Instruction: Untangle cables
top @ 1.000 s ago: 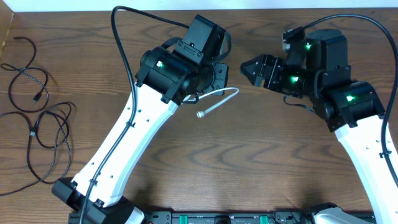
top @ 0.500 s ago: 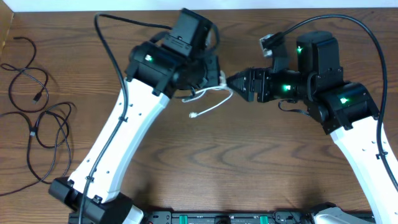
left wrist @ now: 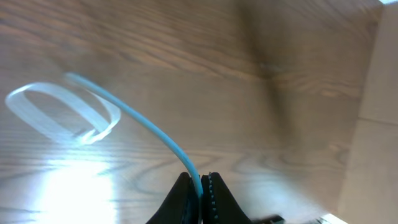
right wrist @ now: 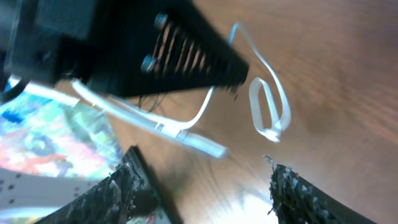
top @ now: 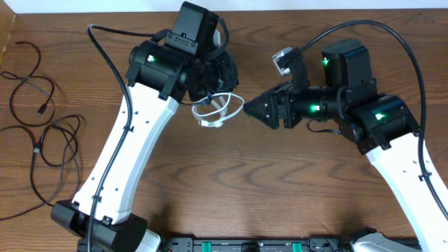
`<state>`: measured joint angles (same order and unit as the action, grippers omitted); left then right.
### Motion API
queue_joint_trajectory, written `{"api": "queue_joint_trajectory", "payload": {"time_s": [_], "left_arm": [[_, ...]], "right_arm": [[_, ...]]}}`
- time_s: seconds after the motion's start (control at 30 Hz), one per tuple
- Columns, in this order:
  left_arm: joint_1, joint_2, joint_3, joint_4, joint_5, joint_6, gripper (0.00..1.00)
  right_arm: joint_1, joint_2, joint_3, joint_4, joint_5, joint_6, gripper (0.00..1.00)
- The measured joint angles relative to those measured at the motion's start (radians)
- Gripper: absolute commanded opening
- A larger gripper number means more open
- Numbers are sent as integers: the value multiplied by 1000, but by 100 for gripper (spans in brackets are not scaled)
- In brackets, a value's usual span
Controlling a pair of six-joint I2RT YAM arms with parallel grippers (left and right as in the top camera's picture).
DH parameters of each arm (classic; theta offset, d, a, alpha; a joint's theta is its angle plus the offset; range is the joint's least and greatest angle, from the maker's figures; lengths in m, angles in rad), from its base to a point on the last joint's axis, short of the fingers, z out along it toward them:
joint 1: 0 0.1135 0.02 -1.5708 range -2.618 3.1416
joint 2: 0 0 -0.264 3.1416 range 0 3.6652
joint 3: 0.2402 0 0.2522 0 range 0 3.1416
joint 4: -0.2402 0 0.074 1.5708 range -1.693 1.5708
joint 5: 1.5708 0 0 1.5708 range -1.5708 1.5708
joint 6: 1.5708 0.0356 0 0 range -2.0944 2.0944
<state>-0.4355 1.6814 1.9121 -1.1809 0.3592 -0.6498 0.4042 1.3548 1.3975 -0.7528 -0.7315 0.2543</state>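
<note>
My left gripper (top: 222, 82) is shut on the white cable (top: 213, 110), which hangs in loops below it above the table's middle. In the left wrist view the cable (left wrist: 134, 118) runs up from between the closed jaws (left wrist: 200, 186) to a loop. My right gripper (top: 250, 110) is open, its fingertips just right of the white loops, not touching them. The right wrist view shows the white cable (right wrist: 267, 106) and its plug ahead of the open jaws (right wrist: 205, 186). Two black cables (top: 31, 91) (top: 59, 150) lie at the table's far left.
The left arm's body (top: 161, 66) sits close to the right gripper. A pale strip (top: 7, 28) borders the table's far left corner.
The left gripper has carried the white cable left and toward the far edge, and the cable now hangs in loops. The right gripper has followed leftward, staying open.
</note>
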Motion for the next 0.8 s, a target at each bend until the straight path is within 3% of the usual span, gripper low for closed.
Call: {"api": "queue_joint_trajectory", "payload": {"time_s": [0.13, 0.4, 0.8], "left_arm": [[0, 0, 0, -1, 41, -14, 8], [0, 0, 0, 0, 108, -64, 8], [0, 0, 0, 10, 191, -110, 8]], "right_arm": [[2, 0, 0, 42, 11, 17, 76], [43, 0, 0, 51, 14, -18, 77], [73, 0, 0, 47, 14, -60, 62]]}}
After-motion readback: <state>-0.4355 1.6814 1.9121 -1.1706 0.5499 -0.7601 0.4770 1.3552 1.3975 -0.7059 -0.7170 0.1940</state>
